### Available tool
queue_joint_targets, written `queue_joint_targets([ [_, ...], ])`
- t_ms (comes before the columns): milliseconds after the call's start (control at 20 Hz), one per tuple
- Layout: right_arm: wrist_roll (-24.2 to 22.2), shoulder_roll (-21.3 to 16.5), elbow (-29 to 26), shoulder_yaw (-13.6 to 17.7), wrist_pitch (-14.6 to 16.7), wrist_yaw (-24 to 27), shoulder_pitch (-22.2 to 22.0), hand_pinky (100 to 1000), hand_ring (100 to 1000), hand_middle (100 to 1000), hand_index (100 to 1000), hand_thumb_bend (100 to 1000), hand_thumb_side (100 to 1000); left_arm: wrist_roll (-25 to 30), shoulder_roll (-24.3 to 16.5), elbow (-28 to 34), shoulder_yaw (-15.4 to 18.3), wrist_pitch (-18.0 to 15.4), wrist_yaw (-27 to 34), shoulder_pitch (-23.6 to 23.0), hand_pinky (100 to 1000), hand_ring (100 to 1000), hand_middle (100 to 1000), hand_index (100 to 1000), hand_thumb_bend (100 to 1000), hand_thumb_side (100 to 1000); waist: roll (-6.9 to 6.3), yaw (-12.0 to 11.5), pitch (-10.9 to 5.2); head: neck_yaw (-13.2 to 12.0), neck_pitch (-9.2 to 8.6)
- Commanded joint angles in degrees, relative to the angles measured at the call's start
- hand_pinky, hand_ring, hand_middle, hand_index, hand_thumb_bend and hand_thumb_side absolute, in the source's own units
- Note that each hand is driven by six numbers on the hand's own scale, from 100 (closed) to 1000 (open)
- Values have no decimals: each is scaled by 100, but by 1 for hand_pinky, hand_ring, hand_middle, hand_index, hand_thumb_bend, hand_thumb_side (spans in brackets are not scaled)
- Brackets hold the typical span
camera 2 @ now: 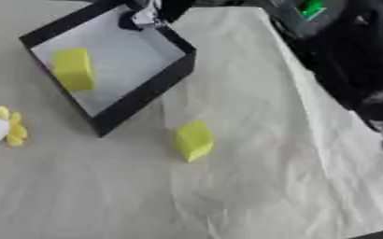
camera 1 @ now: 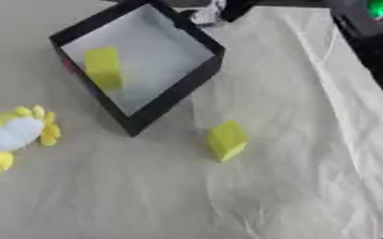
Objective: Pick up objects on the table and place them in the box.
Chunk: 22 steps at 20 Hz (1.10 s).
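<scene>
While one block [camera 1: 103,67] lies in the box [camera 1: 172,94], another block [camera 1: 227,140] must be fetched; a hand is seen at the top edge.

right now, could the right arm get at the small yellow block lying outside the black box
Probably yes: the small yellow block lies alone on the white sheet, apart from the black box, nothing over it, and the right arm is on that side.

Black and silver hand [camera 2: 150,13] at the top edge, fingers blurred, dark right arm [camera 2: 366,70] along the right side
</scene>
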State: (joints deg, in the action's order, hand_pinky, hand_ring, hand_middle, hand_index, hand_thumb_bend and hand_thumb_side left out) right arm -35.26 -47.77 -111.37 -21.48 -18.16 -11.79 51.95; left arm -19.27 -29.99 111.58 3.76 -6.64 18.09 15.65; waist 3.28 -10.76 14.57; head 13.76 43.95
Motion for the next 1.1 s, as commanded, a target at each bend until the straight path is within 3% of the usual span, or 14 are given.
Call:
queue_joint_targets([
  [50,64,-621,-308,145,255,221,-286,866,828,750,831,467,253,41,-198,62,11,-4,-35,40,948,978,930,860,123,773,-16,-10,-121,-26,16],
  [250,155,-1097,-321,173,849,306,-954,865,829,751,831,467,264,54,-196,61,7,-4,-39,35,948,979,930,860,122,775,-26,-22,-79,-36,16],
  [450,166,-1352,-322,146,1117,249,-1480,866,832,753,831,468,285,76,-182,60,-13,2,-38,28,949,980,931,860,122,777,-37,-33,-58,-27,13],
  [700,-44,-1390,-322,-58,1128,147,-1792,866,828,754,833,465,304,119,-153,48,-50,19,-31,39,949,982,931,860,122,781,-54,-60,-34,13,16],
  [1100,-493,-1191,-322,-497,1027,35,-1936,870,836,767,853,475,335,171,-113,16,-92,49,-20,60,951,984,932,861,123,786,-50,-118,-2,41,16],
])
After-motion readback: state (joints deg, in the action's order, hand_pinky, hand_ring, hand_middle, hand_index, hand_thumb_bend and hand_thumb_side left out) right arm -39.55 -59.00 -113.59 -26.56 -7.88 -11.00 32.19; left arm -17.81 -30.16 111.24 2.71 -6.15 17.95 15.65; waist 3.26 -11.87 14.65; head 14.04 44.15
